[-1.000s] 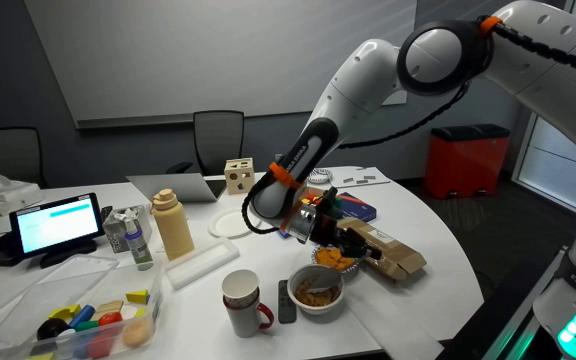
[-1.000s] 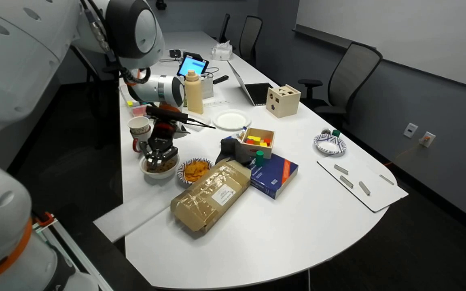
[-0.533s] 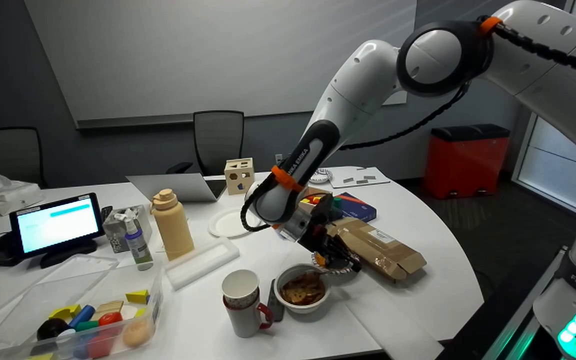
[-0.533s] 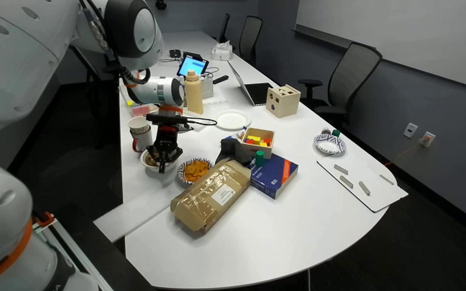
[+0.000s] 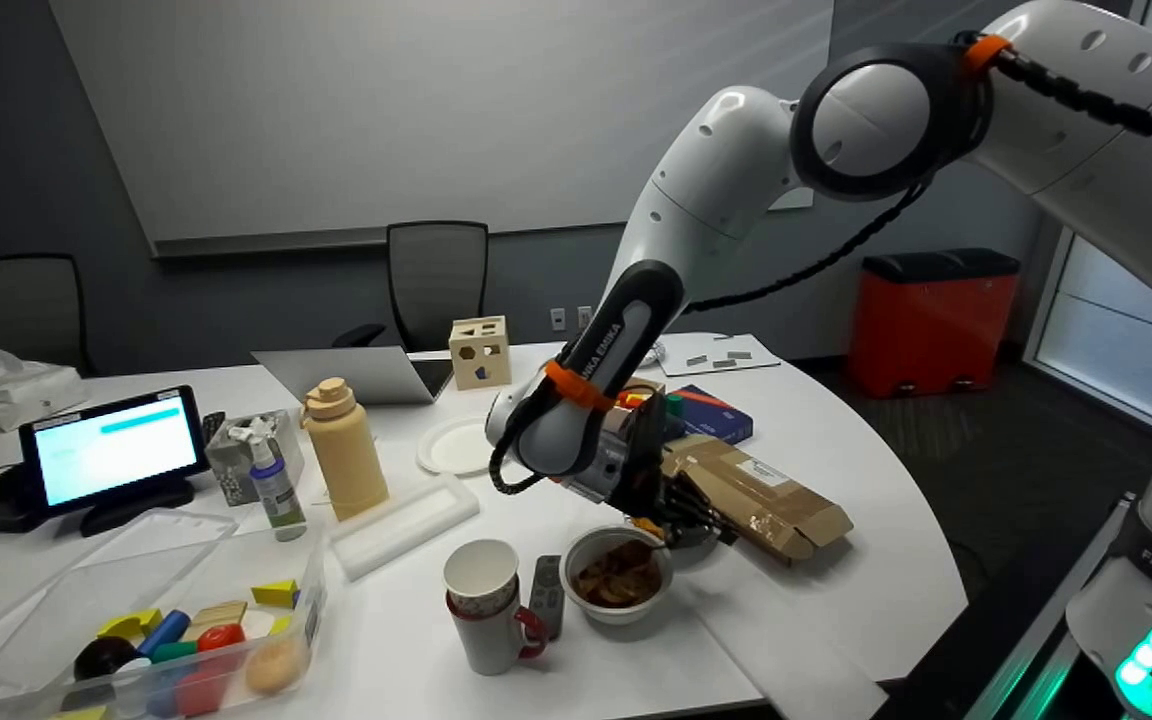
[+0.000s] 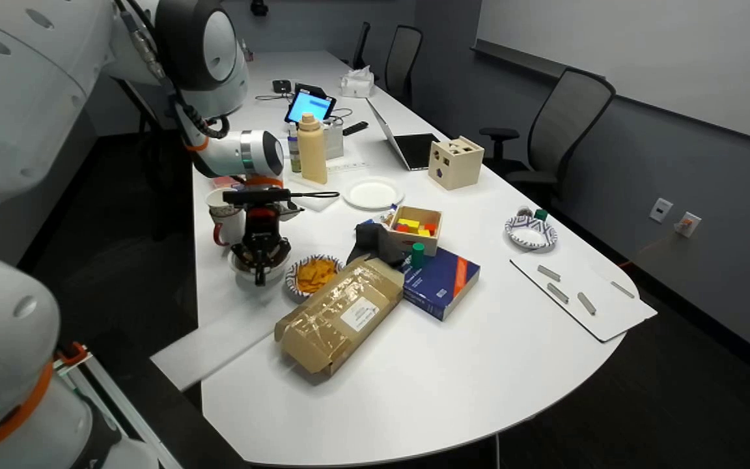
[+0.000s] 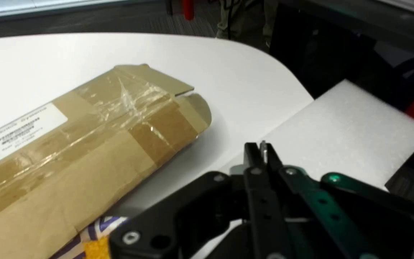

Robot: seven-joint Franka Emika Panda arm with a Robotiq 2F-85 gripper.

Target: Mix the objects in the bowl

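In an exterior view the white bowl (image 5: 618, 616) stands on the table with the objects, a heap of brown-tan bits (image 5: 618, 580), inside. My gripper (image 5: 721, 535) is low at the bowl's right side there. In the wrist view the gripper (image 7: 263, 148) is shut on a thin metal utensil (image 7: 263, 150), seen edge-on; it looks like a spoon. Its grey shaft runs over the rim into the bowl, and its lower end is hidden among the bits. In an exterior view the gripper (image 6: 260, 270) covers most of the bowl (image 6: 241, 272).
A mug with a red handle (image 5: 488, 645) and a dark remote (image 5: 547, 598) stand beside the bowl. Close on its other side are a patterned bowl of orange pieces (image 6: 315, 276) and a cardboard box (image 6: 342, 312). A white foam sheet (image 7: 347, 133) lies at the table edge.
The gripper has swung lower and turned, bringing the utensil's shaft down flatter over the rim. The bowl slid toward the mug, pushing the remote, then came slightly back. The bits have shifted.
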